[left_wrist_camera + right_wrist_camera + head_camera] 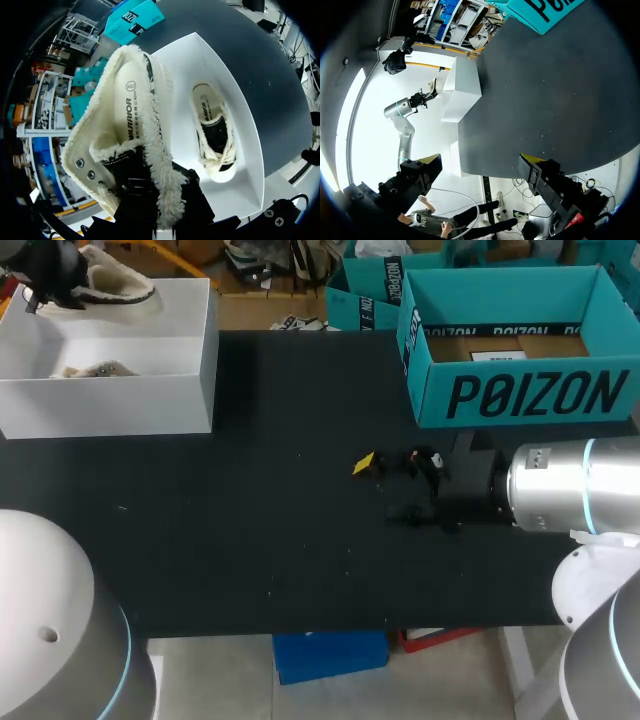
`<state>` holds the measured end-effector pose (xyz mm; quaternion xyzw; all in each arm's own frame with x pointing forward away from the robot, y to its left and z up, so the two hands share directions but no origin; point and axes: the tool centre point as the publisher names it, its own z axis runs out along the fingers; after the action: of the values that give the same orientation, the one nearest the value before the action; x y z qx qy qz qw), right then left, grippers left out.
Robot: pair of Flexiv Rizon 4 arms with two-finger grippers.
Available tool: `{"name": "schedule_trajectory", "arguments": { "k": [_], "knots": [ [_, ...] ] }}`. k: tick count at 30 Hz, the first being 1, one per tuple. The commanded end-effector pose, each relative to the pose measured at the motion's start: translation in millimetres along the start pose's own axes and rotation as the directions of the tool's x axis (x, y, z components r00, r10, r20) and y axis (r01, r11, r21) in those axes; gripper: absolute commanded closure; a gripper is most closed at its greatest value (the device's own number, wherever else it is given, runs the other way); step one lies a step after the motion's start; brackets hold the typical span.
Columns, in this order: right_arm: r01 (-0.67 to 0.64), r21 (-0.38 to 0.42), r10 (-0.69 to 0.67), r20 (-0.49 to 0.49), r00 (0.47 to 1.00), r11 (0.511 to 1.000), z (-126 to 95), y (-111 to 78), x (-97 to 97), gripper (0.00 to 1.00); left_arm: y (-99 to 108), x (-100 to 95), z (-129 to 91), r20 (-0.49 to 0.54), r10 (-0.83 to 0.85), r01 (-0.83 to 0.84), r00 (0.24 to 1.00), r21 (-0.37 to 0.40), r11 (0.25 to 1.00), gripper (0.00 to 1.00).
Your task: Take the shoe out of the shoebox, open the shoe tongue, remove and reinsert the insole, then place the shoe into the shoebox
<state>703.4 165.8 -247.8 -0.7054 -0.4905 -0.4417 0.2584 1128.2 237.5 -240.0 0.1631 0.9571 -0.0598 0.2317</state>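
Now, left gripper [60,285]: at the far left corner of the table, above the back of the white box; its jaws pinch the fleecy collar edge of the shoe, with a black finger on either side of it.
shoe [127,115]: held in the air over the shoebox with its opening towards the left wrist camera; pale insole visible inside, woolly trim all round the collar, metal eyelets on the flap nearest the gripper.
shoebox [190,350]: white and open-topped, standing on the far left of the table.
second shoe [212,135]: lying on the shoebox floor, laces up, beneath and apart from the held one.
table [250,520]: black surface.
teal box [530,395]: open, at the far right.
right gripper [480,160]: well above the table just in front of the teal box, pointing leftwards; jaws spread wide with nothing between them.
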Motion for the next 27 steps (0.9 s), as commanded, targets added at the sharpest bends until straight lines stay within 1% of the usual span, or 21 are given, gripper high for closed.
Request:
{"name": "schedule_trajectory", "arguments": {
  "k": [1,3,4,5,6,8,12,14,17,22,23,25,27],
  "knots": [
    [0.0,0.001,0.0,-0.001,1.0,1.0,-0.2,0.2,-0.2,0.0,-0.1,0.0,-2.1,0.001,0.003,-0.003,1.0,-0.001,1.0,1.0],
    [0.0,0.001,0.0,-0.001,1.0,1.0,-0.2,0.2,-0.2,0.0,2.6,-3.2,-3.8,0.004,-0.007,0.007,1.0,-0.011,1.0,1.0],
    [0.0,0.001,0.0,-0.001,1.0,1.0,-0.2,0.2,-0.2,0.0,6.6,-6.7,-6.6,0.001,-0.026,0.026,1.0,0.016,1.0,1.0],
    [0.0,0.001,0.0,-0.001,1.0,1.0,-0.2,0.2,-0.2,0.0,9.6,-8.8,-9.4,-0.01,-0.038,0.038,0.999,0.024,0.999,1.0],
    [0.0,0.001,0.0,-0.001,1.0,1.0,-0.2,0.2,-0.2,0.0,13.1,-11.8,-10.0,-0.02,-0.061,0.061,0.998,-0.001,0.998,1.0],
    [0.0,0.001,0.0,-0.001,1.0,1.0,-0.2,0.2,-0.2,0.0,16.7,-15.3,-12.4,-0.034,-0.086,0.086,0.996,0.0,0.996,1.0],
    [0.0,0.001,0.0,-0.001,1.0,1.0,-0.2,0.2,-0.2,0.0,16.8,-17.9,-20.7,-0.044,-0.133,0.132,0.99,-0.03,0.991,1.0],
    [0.0,0.001,0.0,-0.001,1.0,1.0,-0.2,0.2,-0.2,0.0,14.7,-17.0,-22.6,-0.046,-0.143,0.142,0.989,-0.023,0.99,1.0],
    [0.0,0.001,0.0,-0.001,1.0,1.0,-0.2,0.2,-0.2,0.0,8.8,-12.5,-16.7,-0.064,-0.144,0.143,0.987,-0.031,0.989,1.0],
    [0.0,0.001,0.0,-0.001,1.0,1.0,-0.2,0.2,-0.2,0.0,-1.4,-6.6,-5.1,-0.085,-0.161,0.155,0.983,-0.07,0.985,1.0],
    [0.0,0.001,0.0,-0.001,1.0,1.0,-0.2,0.2,-0.2,0.0,-2.7,-4.3,-1.3,-0.096,-0.173,0.164,0.98,-0.094,0.982,1.0],
    [0.0,0.001,0.0,-0.001,1.0,1.0,-0.2,0.2,-0.2,0.0,-2.4,-0.7,6.3,-0.106,-0.191,0.178,0.976,-0.126,0.976,1.0],
    [0.0,0.001,0.0,-0.001,1.0,1.0,-0.2,0.2,-0.2,0.0,-0.7,2.1,14.1,-0.128,-0.212,0.195,0.969,-0.132,0.972,1.0]
  ]
}}
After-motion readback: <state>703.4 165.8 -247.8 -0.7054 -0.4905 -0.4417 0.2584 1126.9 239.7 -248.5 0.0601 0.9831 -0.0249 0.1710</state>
